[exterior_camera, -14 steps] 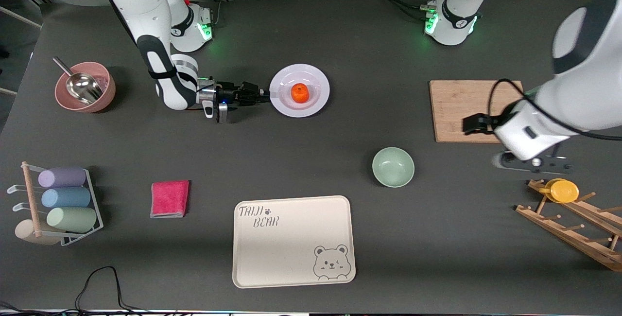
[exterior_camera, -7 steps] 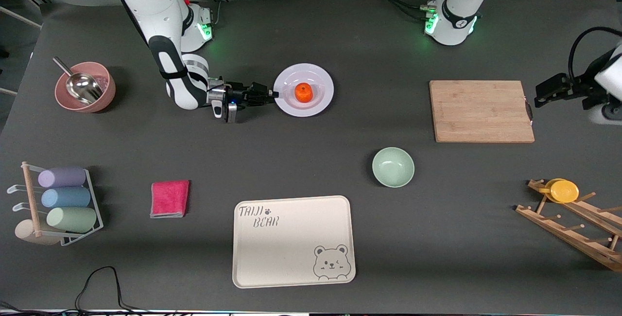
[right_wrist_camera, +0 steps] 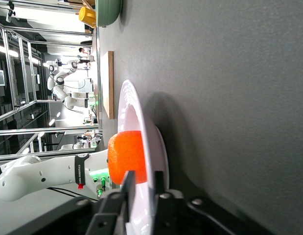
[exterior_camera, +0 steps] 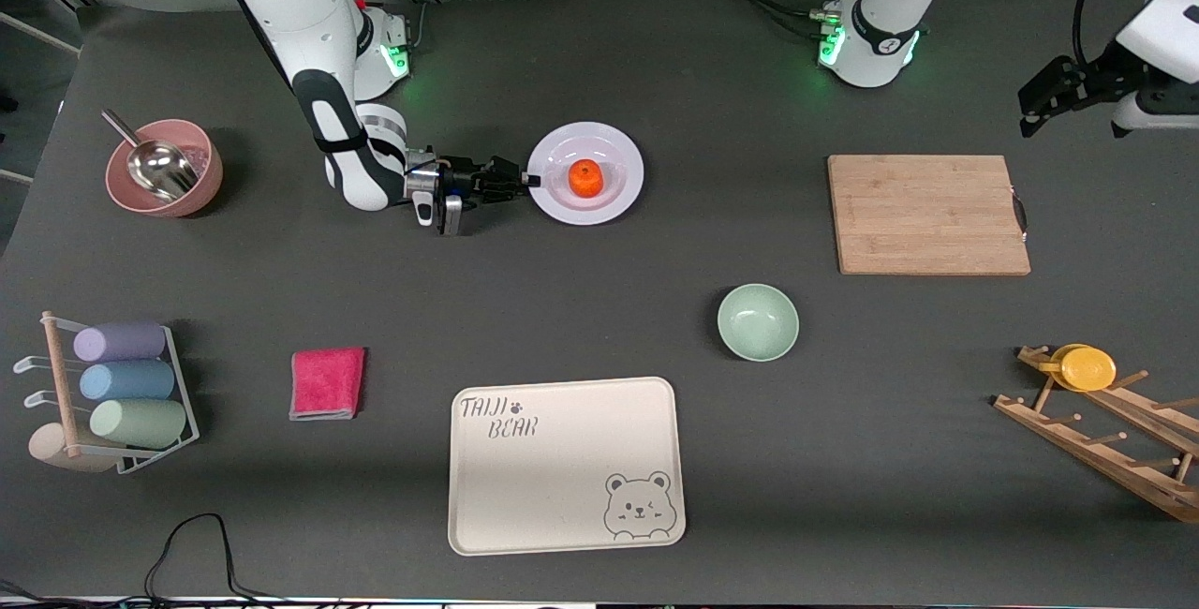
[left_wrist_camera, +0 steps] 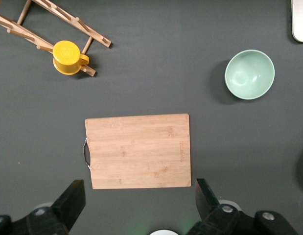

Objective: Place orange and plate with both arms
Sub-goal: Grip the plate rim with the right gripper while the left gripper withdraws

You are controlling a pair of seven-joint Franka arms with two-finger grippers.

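The bench (exterior_camera: 656, 75) carries all items, listed here by descending size.

Tray (exterior_camera: 566, 465) — beige, bear print, at the bench's 6 o'clock edge, nearest the front camera.

Board (exterior_camera: 927, 214) — bamboo, at about 2 o'clock, toward the left arm's end. In the left wrist view it lies flat between that hand's two fingers (left_wrist_camera: 68, 203).

Plate (exterior_camera: 585, 173) — white, at about 12 o'clock of the tray, well apart from it and farther from the front camera.

Bowl (exterior_camera: 758, 321) — mint green, between plate and board, nearer the front camera than both.

Orange (exterior_camera: 584, 177) — rests in the plate's centre.

Right hand (exterior_camera: 532, 181): low at the bench, at the plate's 9 o'clock rim. The right wrist view shows one finger above the rim and one below, closing onto it — the plate (right_wrist_camera: 141, 161) is not yet clamped, the orange (right_wrist_camera: 126, 156) just past the upper finger.

Left hand (exterior_camera: 1071, 100): raised in the air at the left arm's end of the bench, fingers spread wide, holding nothing. This arm is moving.
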